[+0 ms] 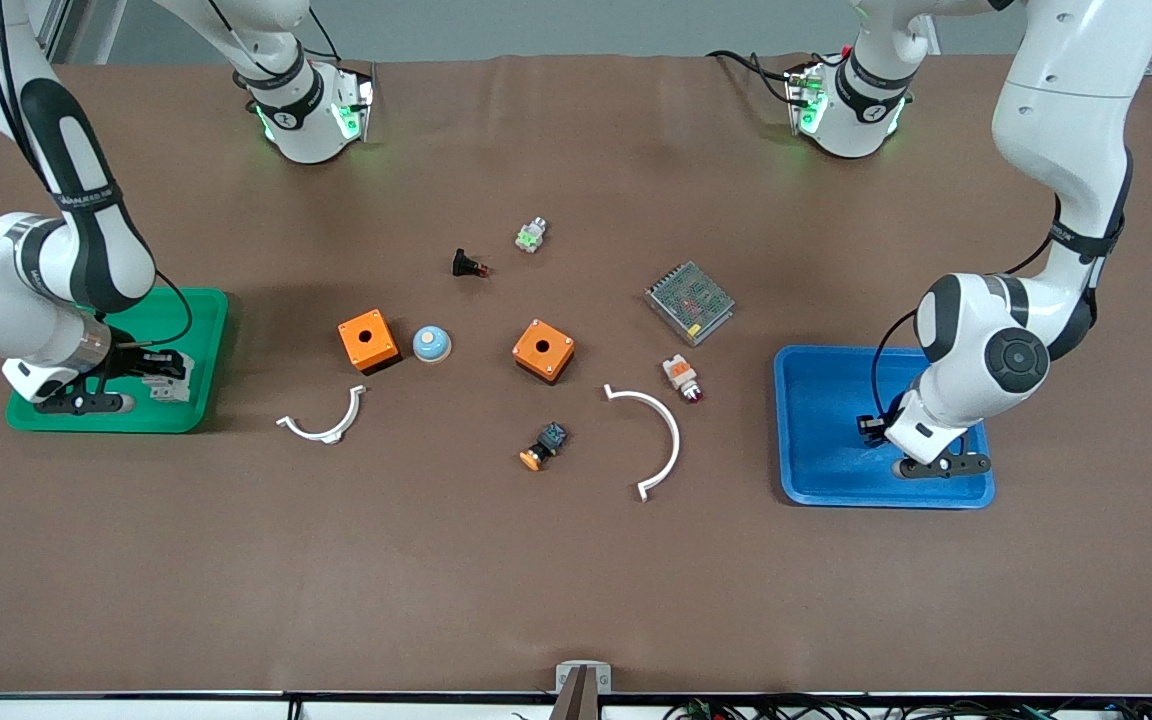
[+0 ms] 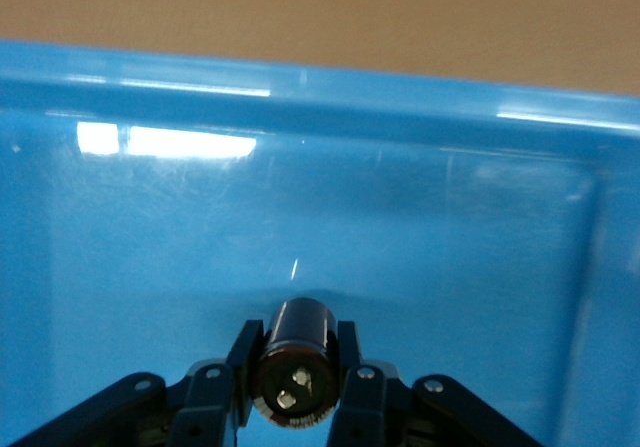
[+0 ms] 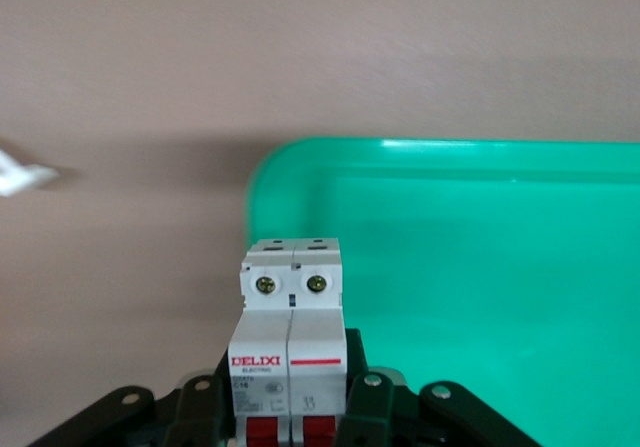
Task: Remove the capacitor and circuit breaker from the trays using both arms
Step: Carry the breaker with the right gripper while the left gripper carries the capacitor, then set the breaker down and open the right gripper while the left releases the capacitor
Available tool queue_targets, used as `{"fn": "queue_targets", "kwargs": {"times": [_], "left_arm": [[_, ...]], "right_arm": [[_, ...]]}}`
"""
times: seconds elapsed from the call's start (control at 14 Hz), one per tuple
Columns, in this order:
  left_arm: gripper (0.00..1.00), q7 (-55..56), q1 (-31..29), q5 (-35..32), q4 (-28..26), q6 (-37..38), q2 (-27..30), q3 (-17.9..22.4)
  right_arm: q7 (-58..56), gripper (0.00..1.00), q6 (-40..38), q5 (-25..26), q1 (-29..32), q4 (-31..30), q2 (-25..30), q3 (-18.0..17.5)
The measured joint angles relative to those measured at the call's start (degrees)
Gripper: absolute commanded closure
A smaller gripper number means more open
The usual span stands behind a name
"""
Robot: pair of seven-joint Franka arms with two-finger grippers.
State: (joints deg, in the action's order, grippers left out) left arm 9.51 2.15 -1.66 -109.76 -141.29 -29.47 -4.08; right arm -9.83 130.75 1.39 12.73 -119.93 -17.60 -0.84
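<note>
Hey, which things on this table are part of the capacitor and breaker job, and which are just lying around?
In the job:
- capacitor, held by left gripper over blue tray
- breaker, held by right gripper over green tray

Lying about:
- two orange boxes
- blue dome
- two white arcs
- metal grille unit
- lamp part

capacitor (image 2: 297, 352): small black stubby cylinder, two metal terminals on its end face, upright, clamped between the left pincer (image 2: 296, 367) fingers over the blue tray (image 2: 420, 217). breaker (image 3: 291, 342): white-grey two-pole block, red levers, red "delixi" marking, clamped in the right pincer (image 3: 291, 397) over the green tray's (image 3: 480, 267) rim.
</note>
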Motion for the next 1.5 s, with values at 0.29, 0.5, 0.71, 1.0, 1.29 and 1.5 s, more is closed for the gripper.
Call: {"fn": "queue_targets", "kwargs": {"times": [0.29, 0.5, 0.71, 1.0, 1.29, 1.5], "left_arm": [[1.0, 8.4, 4.3, 0.0, 0.6, 8.6, 8.3, -5.3], [1.0, 21.4, 13.2, 0.0, -0.2, 9.6, 9.0, -7.2], [1.0, 37.0, 23.2, -0.1, -0.1, 7.2, 5.8, -7.4], [0.99, 48.3, 30.4, -0.1, 1.5, 3.0, 0.2, -7.3], [0.57, 51.2, 31.5, -0.1, 2.1, 0.0, -4.5, -7.2], [0.0, 51.3, 31.5, -0.1, 2.8, -0.2, -5.5, -6.8]], "right_arm": [[18.7, 0.98, -4.6, -3.6, -8.6, 2.3, 2.3, -2.8], [32.9, 0.98, -4.5, -5.2, -16.2, 3.9, 2.2, -3.8], [45.1, 0.97, -3.6, -5.2, -23.5, 5.8, 1.1, -3.9], [51.4, 0.95, 3.0, -5.2, -27.2, 6.2, -4.5, -3.8], [52.6, 0.78, 8.2, -5.2, -28.0, 6.4, -9.9, -3.8], [53.5, 0.3, 8.8, -5.2, -28.0, 6.8, -11.4, -3.5]]}}
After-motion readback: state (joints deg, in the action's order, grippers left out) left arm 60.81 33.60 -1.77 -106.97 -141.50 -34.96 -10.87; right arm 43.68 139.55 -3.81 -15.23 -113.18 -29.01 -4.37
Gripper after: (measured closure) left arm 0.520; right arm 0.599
